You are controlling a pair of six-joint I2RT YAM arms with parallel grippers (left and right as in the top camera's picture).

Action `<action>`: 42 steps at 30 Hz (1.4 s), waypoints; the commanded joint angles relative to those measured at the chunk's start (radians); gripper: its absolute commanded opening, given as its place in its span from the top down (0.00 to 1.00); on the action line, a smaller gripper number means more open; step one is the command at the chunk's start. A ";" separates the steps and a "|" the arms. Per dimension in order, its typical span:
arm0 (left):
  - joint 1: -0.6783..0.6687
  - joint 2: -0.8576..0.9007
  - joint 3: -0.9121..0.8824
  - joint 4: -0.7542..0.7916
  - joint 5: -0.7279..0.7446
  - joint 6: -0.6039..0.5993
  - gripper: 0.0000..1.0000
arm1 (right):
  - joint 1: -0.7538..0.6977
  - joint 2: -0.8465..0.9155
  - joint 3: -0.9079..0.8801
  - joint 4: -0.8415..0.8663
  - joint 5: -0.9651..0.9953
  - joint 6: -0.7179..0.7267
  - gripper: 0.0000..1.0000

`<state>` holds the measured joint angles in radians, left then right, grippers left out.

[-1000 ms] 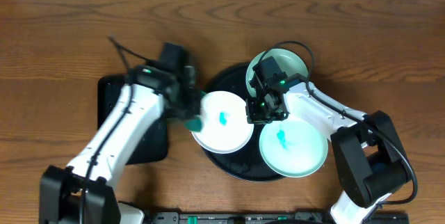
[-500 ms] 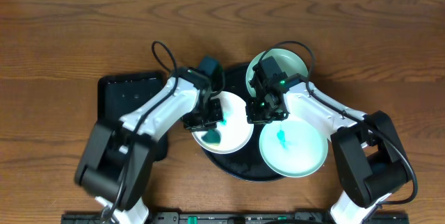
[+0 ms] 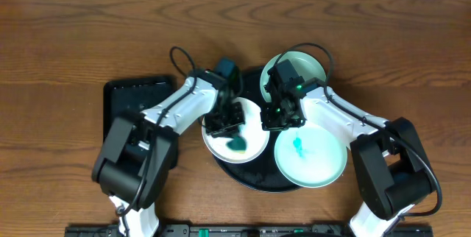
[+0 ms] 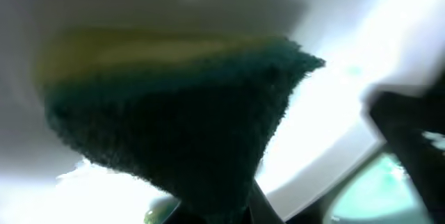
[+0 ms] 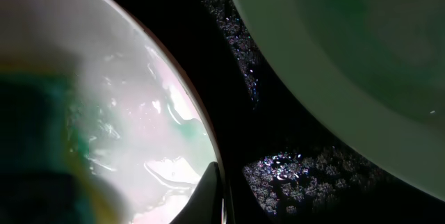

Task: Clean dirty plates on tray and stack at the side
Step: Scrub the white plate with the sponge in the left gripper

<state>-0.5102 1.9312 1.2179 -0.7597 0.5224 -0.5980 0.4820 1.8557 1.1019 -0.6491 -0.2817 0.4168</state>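
Note:
Three plates lie on the round black tray (image 3: 249, 172). The left white plate (image 3: 250, 149) carries a teal smear (image 3: 237, 145). My left gripper (image 3: 224, 119) is shut on a green and yellow sponge (image 4: 174, 120), which presses on this plate's white inside (image 4: 334, 106). My right gripper (image 3: 274, 118) is shut on the same plate's right rim; one fingertip (image 5: 211, 182) shows lying against the rim (image 5: 201, 123). A pale-mint plate (image 3: 318, 165) with a teal smear lies at the front right. Another mint plate (image 3: 300, 69) lies at the back, partly under the right arm.
A smaller rectangular black tray (image 3: 136, 104) lies on the wooden table to the left of the round tray, partly covered by the left arm. In the right wrist view the wet black tray floor (image 5: 278, 154) separates the white plate from a neighbouring mint plate (image 5: 361, 64).
My left gripper carried the sponge from the plate's left edge onto the white plate. The teal mark at its centre is now partly hidden by my left gripper. The right arm stayed still.

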 commanded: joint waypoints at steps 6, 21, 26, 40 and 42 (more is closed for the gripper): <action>-0.034 0.044 -0.020 0.125 0.192 -0.005 0.93 | 0.010 -0.004 -0.012 -0.021 0.001 -0.003 0.99; 0.124 0.044 -0.020 0.090 -0.235 -0.002 0.93 | 0.010 -0.004 -0.012 -0.051 0.000 -0.002 0.99; 0.209 0.044 -0.020 -0.094 -0.412 0.030 0.93 | 0.010 -0.004 -0.012 -0.050 0.000 -0.002 0.99; 0.064 0.044 -0.020 -0.270 -0.049 0.277 0.93 | 0.010 -0.004 -0.012 -0.039 0.001 -0.002 0.99; 0.032 0.044 -0.020 -0.260 -0.006 0.289 0.93 | 0.010 -0.004 -0.012 -0.040 0.000 -0.002 0.99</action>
<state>-0.4248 1.9293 1.2343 -1.0138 0.4427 -0.3908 0.4957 1.8557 1.1030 -0.6796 -0.3115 0.4107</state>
